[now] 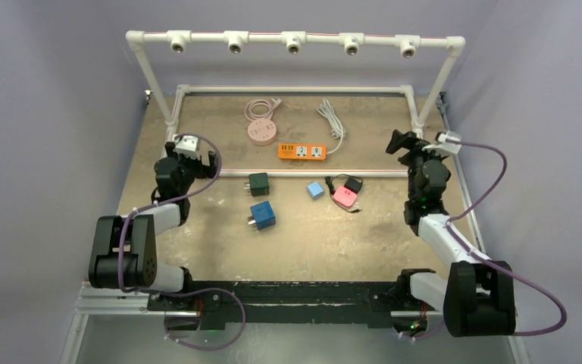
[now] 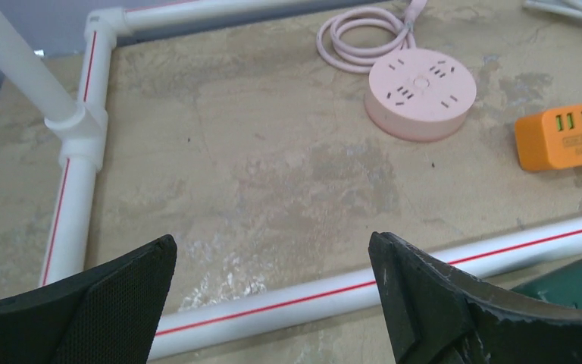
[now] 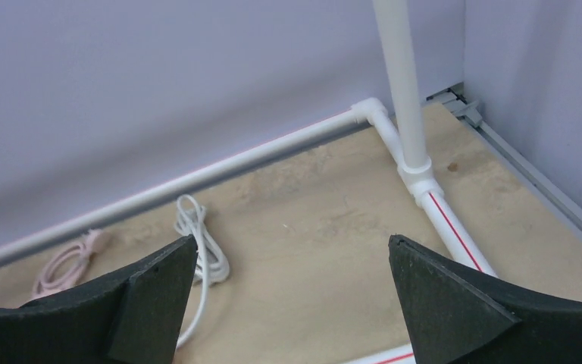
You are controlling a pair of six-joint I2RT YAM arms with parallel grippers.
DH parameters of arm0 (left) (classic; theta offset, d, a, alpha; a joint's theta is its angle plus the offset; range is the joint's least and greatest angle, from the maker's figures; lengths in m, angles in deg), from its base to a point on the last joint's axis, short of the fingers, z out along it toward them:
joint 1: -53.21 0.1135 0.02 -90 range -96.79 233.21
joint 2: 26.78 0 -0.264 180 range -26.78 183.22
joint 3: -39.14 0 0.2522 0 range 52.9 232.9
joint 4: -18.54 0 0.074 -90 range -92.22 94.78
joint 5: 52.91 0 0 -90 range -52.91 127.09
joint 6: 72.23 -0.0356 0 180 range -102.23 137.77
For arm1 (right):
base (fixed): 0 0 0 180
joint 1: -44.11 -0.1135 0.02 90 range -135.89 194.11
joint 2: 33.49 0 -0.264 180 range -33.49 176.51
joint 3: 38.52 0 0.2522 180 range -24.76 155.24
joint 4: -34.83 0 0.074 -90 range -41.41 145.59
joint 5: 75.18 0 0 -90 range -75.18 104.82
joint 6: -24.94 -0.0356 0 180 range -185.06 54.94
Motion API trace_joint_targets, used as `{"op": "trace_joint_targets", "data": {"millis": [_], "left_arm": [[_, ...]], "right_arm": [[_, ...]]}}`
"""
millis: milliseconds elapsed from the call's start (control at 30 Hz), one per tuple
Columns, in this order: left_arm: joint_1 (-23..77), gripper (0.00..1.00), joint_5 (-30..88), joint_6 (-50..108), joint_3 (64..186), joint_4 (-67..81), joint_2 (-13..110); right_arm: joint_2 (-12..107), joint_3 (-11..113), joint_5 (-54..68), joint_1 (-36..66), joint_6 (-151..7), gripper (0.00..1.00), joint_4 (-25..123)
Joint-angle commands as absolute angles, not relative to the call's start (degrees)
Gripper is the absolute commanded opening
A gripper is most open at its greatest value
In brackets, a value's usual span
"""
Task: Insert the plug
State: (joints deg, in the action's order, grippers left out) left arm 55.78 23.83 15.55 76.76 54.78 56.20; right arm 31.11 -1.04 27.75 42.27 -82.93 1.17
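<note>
While the left claw and right claw hung open and empty, the green plug lay on the bench just right of the left claw, far from the other.

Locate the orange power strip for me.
In the top view the orange power strip lies inside the pipe frame, right of the round pink socket, near the white cord.

End effector spread wide above white pipe; pink socket beyond.
</note>
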Motion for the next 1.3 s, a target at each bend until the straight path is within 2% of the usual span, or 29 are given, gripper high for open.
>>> {"op": "trace_joint_targets", "data": {"millis": [0, 133, 433, 800, 1000, 1067, 1267], "left_arm": [[56.13, 0.99, 21.69, 12.83, 84.43, 34.78, 51.47], [56.16, 0.99, 19.06, 12.27, 91.20, 21.05, 51.98], [55.27, 0.99, 17.11, 11.90, 98.64, 11.27, 54.97], [54.79, 0.99, 18.15, 10.21, 101.01, 7.51, 55.21], [54.79, 0.99, 18.42, 10.09, 101.73, 5.94, 55.49], [54.79, 0.99, 18.72, 9.95, 101.86, 5.32, 55.41], [54.79, 0.99, 19.69, 9.59, 100.94, 5.31, 54.59]], "right_arm": [[30.81, 7.15, 22.24, 41.27, -89.05, 0.99, 19.10], [38.15, 16.15, 28.98, 33.32, -84.47, 0.99, 25.14], [60.51, 34.83, 32.30, 28.78, -81.11, 0.96, 30.33], [82.07, 55.20, 28.00, 28.44, -76.58, 0.99, 33.31], [92.02, 64.92, 30.11, 26.43, -74.70, 0.99, 36.99], [94.51, 67.18, 31.60, 25.68, -73.95, 0.96, 38.42], [98.65, 70.57, 33.57, 24.82, -72.38, 0.80, 40.36]]}}
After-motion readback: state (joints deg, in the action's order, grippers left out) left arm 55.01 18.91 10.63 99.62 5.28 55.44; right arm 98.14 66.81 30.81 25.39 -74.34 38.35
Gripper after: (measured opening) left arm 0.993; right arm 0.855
